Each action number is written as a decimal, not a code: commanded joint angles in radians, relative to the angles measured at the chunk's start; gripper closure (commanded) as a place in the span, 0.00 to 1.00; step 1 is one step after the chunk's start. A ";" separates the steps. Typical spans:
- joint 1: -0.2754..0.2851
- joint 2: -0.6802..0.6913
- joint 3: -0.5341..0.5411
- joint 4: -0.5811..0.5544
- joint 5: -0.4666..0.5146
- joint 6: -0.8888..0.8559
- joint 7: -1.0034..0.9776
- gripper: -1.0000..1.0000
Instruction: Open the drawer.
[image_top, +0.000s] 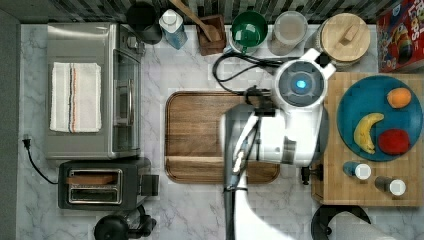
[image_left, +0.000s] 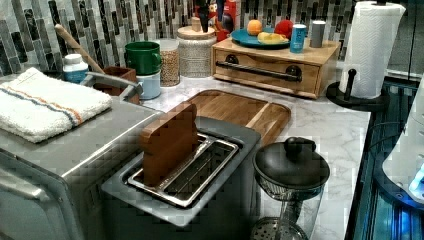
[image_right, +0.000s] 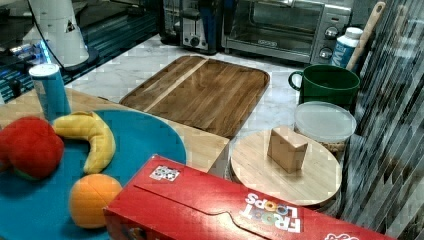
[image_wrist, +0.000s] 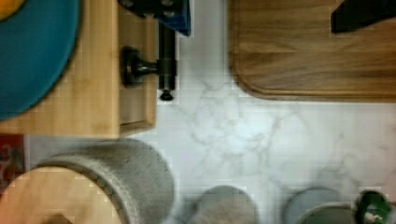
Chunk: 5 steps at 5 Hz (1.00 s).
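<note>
The white robot arm (image_top: 295, 120) reaches over the white marble counter (image_top: 200, 210) and the dark brown rounded wooden tray (image_top: 200, 135). The light bamboo drawer (image_left: 267, 70) sits at the top view's right, just beyond that tray. In the wrist view, the gripper (image_wrist: 259, 14) is spread wide and holds nothing, with one finger (image_wrist: 156, 11) at the drawer's thin black bar handle (image_wrist: 166, 51).

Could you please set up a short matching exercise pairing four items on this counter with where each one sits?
Things:
1. banana
2. striped towel
3. wooden slice
4. paper towel roll

Places:
A. on top of the toaster oven
B. standing in a slot of the toaster
C. on the blue plate over the drawer
D. on a black stand beside the drawer unit

Pairs: 1-C, 2-A, 3-B, 4-D
</note>
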 joint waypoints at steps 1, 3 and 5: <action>-0.074 0.067 -0.048 -0.050 0.033 0.024 -0.160 0.00; -0.084 0.081 -0.043 -0.090 0.081 0.060 -0.130 0.00; -0.078 0.042 -0.023 -0.122 0.059 0.026 -0.028 0.00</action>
